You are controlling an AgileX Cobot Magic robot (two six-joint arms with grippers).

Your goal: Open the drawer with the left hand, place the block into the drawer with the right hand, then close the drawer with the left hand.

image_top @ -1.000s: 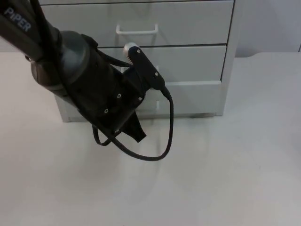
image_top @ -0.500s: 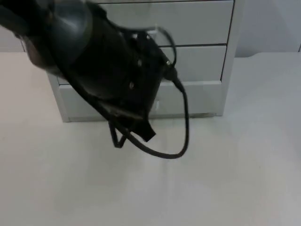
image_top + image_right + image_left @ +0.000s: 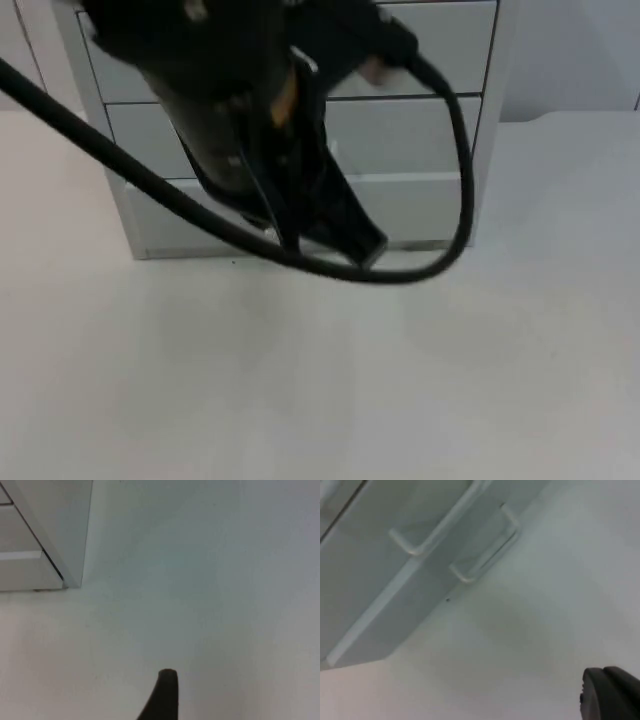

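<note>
A white drawer cabinet (image 3: 420, 150) stands on the white table (image 3: 400, 380).

1 drawer unit (image 3: 480, 150) (3 drawers), 3 handles (image 3: 485, 560), 1 table (image 3: 400, 380)

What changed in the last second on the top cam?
The left arm swung up and back from the drawer cabinet, and its pincer shifted right, now in front of the bottom drawer. It took hold of nothing. All drawers look shut, as before, and the cabinet has not moved. The right pincer waits above the table beside the cabinet.
</note>
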